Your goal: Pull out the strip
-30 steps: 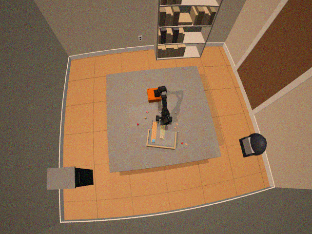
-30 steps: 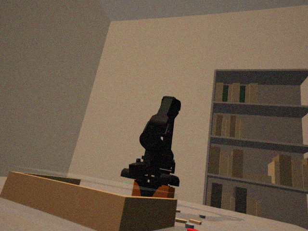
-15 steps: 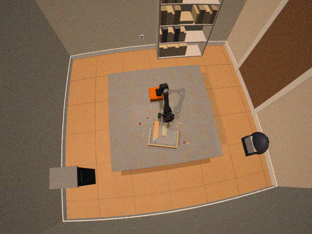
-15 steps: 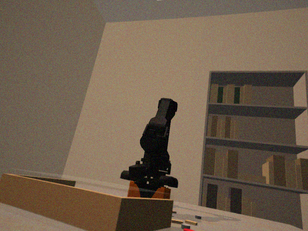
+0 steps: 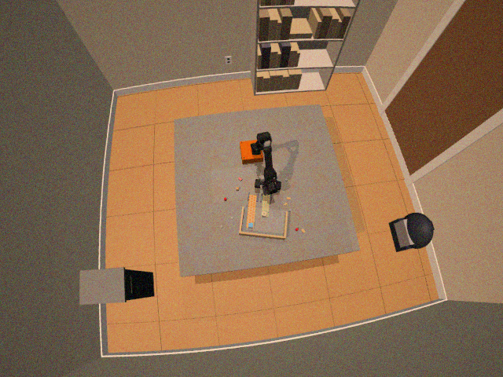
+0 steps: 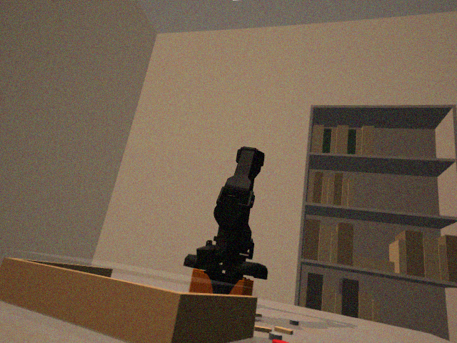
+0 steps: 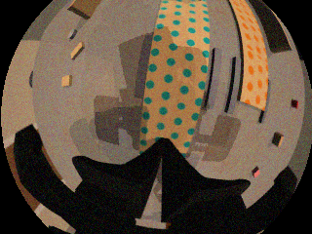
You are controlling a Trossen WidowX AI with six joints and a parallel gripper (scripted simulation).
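My gripper is shut on the near end of the teal-dotted strip, low over the table in front of the tray. This strip runs from the fingertips into the wood-walled tray. A pale cube with a light mark, seemingly the label, sits at the strip's far end. To its left, the orange-dotted strip lies parallel, with a blue cube at its far end. The label is too small to read, and the wrist view shows neither cube.
Thin dark rails stand between the strips. Small loose blocks lie about, such as a red one on the left and another red one right of the tray. A clear cover seems to span the tray. The orange base is behind.
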